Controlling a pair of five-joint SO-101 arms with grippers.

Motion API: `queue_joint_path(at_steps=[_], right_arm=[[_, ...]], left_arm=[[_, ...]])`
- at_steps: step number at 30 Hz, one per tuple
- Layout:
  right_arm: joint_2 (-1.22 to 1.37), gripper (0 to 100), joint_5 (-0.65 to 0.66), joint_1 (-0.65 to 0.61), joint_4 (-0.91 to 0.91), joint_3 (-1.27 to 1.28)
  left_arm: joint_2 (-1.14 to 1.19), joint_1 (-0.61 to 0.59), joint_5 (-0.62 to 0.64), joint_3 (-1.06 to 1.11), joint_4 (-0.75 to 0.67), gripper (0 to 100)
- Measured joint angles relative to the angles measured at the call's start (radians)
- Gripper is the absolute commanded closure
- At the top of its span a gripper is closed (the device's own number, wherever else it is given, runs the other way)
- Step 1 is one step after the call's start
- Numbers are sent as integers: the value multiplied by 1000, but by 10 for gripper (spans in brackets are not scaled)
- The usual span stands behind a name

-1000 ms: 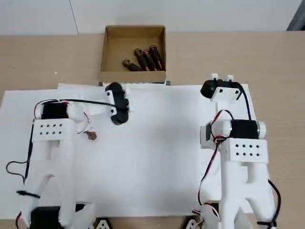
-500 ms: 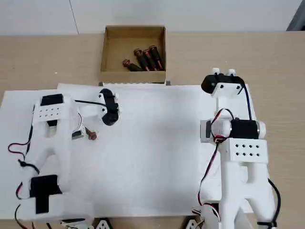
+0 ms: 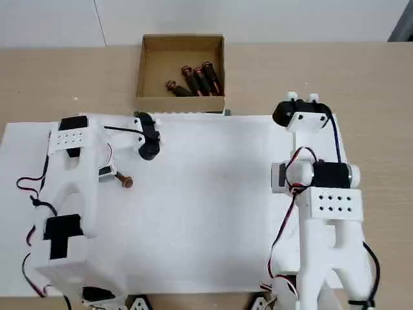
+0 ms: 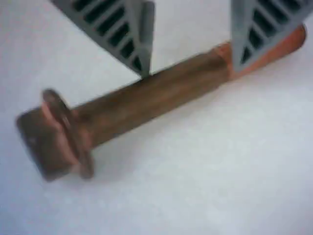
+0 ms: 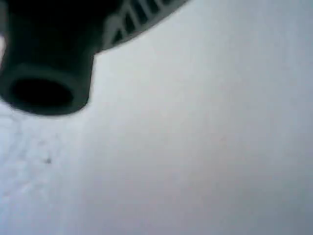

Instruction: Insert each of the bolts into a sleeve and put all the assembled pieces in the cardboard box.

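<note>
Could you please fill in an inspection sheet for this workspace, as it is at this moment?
Surface: white paper sheet on a wooden table.
Job's things: one bolt lies on the sheet; four assembled pieces lie in the cardboard box; a black tube, perhaps a sleeve, sits by the right gripper.
Clutter: nothing seen.
Grippers: left gripper open, its fingers on either side of the bolt; right gripper over the sheet's far right corner.
Cables: black and red wires run along both arms.
Surroundings: pale surface beyond the table.

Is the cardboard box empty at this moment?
No, several assembled pieces lie together inside the cardboard box.
</note>
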Motion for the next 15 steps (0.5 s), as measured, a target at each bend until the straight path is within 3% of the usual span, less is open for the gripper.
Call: queue_joint_path(at_steps=[15], right_arm=[[0, 995, 0, 0, 0, 0]], left_arm=[[3, 86, 0, -8, 34, 894]])
